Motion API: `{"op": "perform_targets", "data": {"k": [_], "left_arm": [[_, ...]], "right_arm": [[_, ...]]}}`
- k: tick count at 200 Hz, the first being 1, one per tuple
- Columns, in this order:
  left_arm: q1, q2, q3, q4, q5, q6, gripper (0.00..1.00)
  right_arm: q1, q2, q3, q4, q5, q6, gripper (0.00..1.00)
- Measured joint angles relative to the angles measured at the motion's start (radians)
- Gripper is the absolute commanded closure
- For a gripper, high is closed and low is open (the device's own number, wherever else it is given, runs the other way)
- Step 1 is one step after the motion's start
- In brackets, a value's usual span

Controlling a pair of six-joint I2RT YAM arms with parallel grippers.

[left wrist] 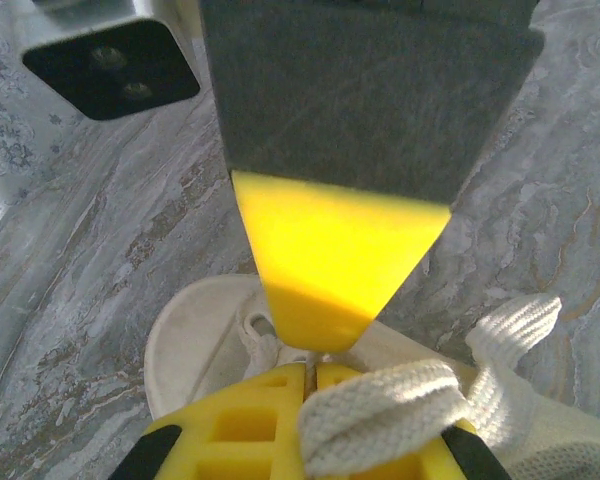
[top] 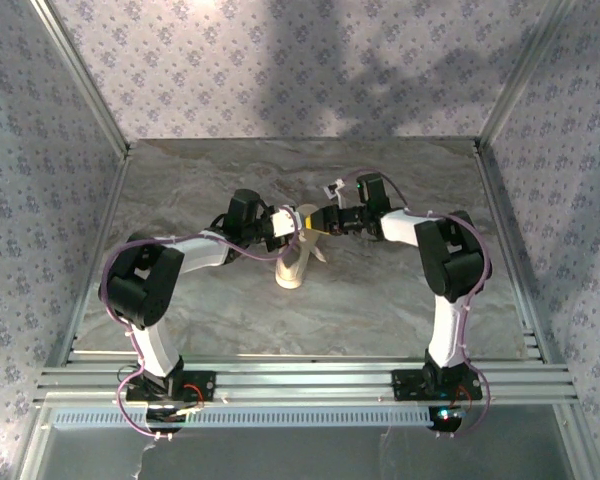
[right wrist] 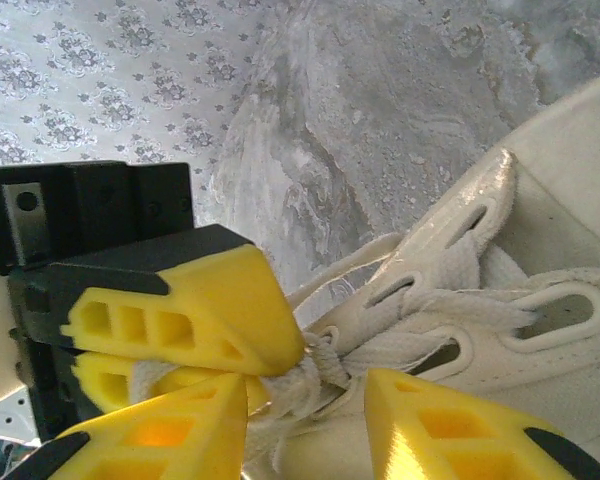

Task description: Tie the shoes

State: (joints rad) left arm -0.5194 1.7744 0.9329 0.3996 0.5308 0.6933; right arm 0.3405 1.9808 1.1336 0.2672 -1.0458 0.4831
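The cream-white sneaker (top: pixel 292 268) lies mid-table, its heel toward the arm bases. Both grippers meet over its laces. My left gripper (top: pixel 292 226) is shut on a white lace. In the left wrist view its yellow fingertips (left wrist: pixel 315 375) press together, and a loop of lace (left wrist: pixel 390 410) drapes over the right finger. The shoe's toe (left wrist: pixel 195 335) lies below them. My right gripper (right wrist: pixel 305 390) is open, its fingers on either side of the bunched lace knot (right wrist: pixel 315 365) above the eyelets (right wrist: pixel 540 350). One right finger (left wrist: pixel 330 270) hangs just above the left fingertips.
The marble tabletop (top: pixel 400 300) is walled by patterned panels on three sides. Aluminium rails (top: pixel 300 380) run along the near edge by the arm bases. Free table surface spreads left, right and behind the shoe.
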Motion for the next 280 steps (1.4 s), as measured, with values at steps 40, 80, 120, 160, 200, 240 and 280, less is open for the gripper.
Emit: {"op": "perform_targets", "data": {"k": [40,80,120,160,200,240,280], "left_arm": [[0.002,0.0,0.0,-0.006,-0.001,0.0,1.0],[0.003,0.0,0.0,-0.015,-0.005,0.0,1.0],[0.009,0.0,0.0,-0.026,-0.025,0.001,1.0],[0.009,0.0,0.0,-0.032,-0.027,0.002,0.96],[0.006,-0.026,0.0,-0.06,-0.026,0.019,0.89],[0.001,-0.042,0.0,-0.079,-0.027,0.032,0.85],[0.001,-0.052,0.0,-0.103,-0.032,0.053,0.72]], "right_arm": [[0.004,0.025,0.014,0.001,-0.014,0.001,0.63],[0.011,0.038,0.032,-0.006,-0.018,0.0,0.65],[0.025,0.043,0.068,-0.038,-0.021,-0.012,1.0],[0.024,0.038,0.068,-0.06,-0.003,-0.034,1.0],[0.031,-0.013,0.034,-0.066,0.054,-0.063,1.0],[0.033,-0.042,0.018,-0.066,0.095,-0.084,1.0],[0.034,-0.061,0.002,-0.071,0.136,-0.106,1.0]]}}
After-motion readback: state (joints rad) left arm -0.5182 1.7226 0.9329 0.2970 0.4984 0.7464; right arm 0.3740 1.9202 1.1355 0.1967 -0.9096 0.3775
